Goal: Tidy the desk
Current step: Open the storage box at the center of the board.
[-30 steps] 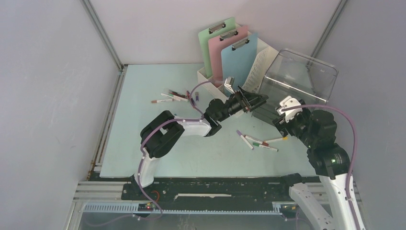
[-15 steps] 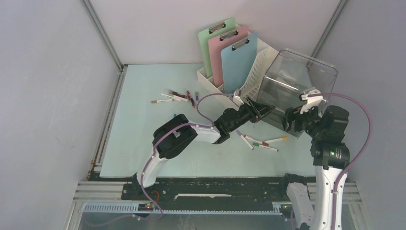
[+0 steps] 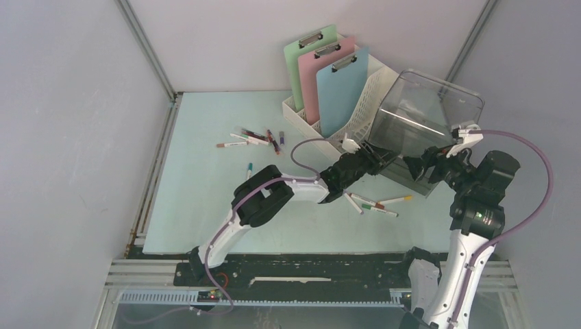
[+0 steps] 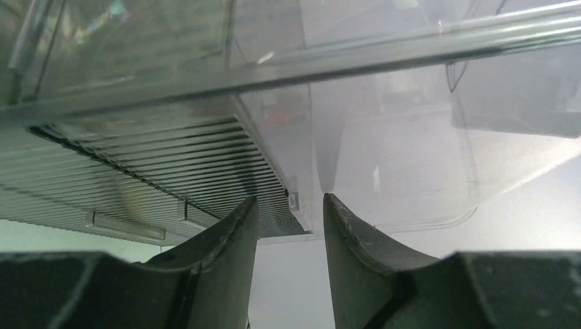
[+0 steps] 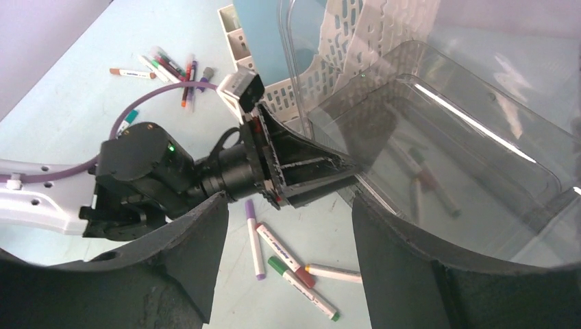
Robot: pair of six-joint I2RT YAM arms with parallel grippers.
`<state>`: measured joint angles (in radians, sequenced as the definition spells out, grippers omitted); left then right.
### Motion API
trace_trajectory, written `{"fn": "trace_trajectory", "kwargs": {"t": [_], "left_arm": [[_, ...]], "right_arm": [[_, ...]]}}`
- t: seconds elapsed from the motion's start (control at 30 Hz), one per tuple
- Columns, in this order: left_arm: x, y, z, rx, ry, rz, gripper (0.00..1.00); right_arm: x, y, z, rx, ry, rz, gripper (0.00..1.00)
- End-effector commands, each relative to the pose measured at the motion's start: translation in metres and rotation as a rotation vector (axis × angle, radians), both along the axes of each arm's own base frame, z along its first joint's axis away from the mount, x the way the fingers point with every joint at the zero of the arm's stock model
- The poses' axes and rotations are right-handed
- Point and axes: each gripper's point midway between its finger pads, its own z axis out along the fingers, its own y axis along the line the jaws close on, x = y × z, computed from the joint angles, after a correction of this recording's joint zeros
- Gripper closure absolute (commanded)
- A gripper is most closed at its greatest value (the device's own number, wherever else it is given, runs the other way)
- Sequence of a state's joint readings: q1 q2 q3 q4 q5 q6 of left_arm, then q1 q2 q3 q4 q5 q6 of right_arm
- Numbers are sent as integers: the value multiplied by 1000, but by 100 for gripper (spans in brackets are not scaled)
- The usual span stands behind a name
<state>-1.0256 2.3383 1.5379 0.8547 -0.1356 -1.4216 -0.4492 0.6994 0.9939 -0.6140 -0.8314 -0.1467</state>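
The desk (image 3: 205, 192) is a pale mint-blue tabletop. A clear plastic bin (image 3: 428, 113) stands tilted at its right side. My left gripper (image 3: 379, 156) reaches to the bin's lower left corner. In the left wrist view its jaws (image 4: 289, 202) are open with a narrow gap, and the bin's ribbed bottom corner (image 4: 294, 199) sits just beyond the tips. My right gripper (image 3: 416, 166) hangs open beside the bin's front edge. It hovers above several loose markers (image 5: 294, 257). The left gripper (image 5: 329, 171) shows in the right wrist view, against the bin (image 5: 466, 157).
A white file rack (image 3: 301, 116) holds green, pink and blue clipboards (image 3: 339, 86) behind the bin. Several markers (image 3: 257, 137) lie at the desk's middle left, one single marker (image 3: 249, 168) nearer. More markers (image 3: 373, 203) lie under the arms. Grey walls close in on both sides.
My left arm has stretched right to the bin's corner while its jaws narrowed. My right gripper has turned in place beside the bin's front edge.
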Motion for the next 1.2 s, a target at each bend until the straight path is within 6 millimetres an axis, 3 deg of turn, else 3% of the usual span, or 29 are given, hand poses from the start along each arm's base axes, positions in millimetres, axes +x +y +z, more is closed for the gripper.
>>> {"fn": "trace_trajectory", "kwargs": {"t": [0.0, 0.2, 0.53, 0.6, 0.9, 1.17], "left_arm": [[15, -8, 7, -20, 26, 69, 55], [21, -10, 2, -6, 69, 97, 67], [26, 3, -5, 56, 179, 166, 99], [25, 8, -2, 63, 187, 176, 100], [13, 34, 75, -50, 103, 199, 100], [-3, 52, 116, -147, 50, 193, 100]], "right_arm": [[-2, 6, 24, 7, -63, 28, 26], [-1, 6, 22, 18, -54, 35, 27], [-7, 5, 15, 0, -33, 29, 27], [-9, 5, 14, -8, -32, 27, 27], [-28, -2, 20, -30, 6, -3, 26], [-37, -22, 24, 1, 52, -54, 25]]}}
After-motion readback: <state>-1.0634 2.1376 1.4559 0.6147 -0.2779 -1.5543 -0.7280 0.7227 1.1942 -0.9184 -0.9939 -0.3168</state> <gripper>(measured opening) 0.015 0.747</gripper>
